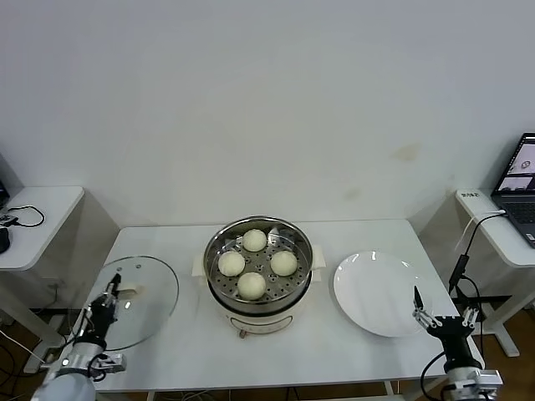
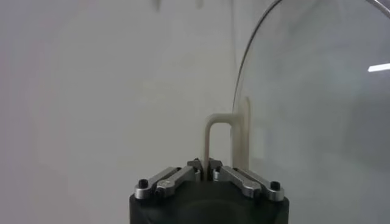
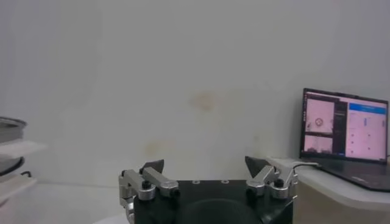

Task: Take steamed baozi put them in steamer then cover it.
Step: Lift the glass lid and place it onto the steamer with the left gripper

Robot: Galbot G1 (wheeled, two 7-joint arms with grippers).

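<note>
Several cream-white steamed baozi (image 1: 252, 241) sit inside the shiny steamer (image 1: 218, 251) on its cream pot base at the table's middle. The glass cover (image 1: 155, 292) is held up over the table's left end. My left gripper (image 1: 111, 294) is shut on the cover's cream bar handle (image 2: 210, 137), whose thin leg is pinched between the jaws in the left wrist view; the glass disc (image 2: 317, 109) stands beside it there. My right gripper (image 1: 441, 317) hangs open at the table's front right corner, beside the plate, holding nothing.
A flat white plate (image 1: 376, 292) lies right of the steamer. A side table with a laptop (image 1: 518, 188) and cables stands at the far right, seen also in the right wrist view as the laptop (image 3: 344, 125). Another side table (image 1: 38, 221) is at the left.
</note>
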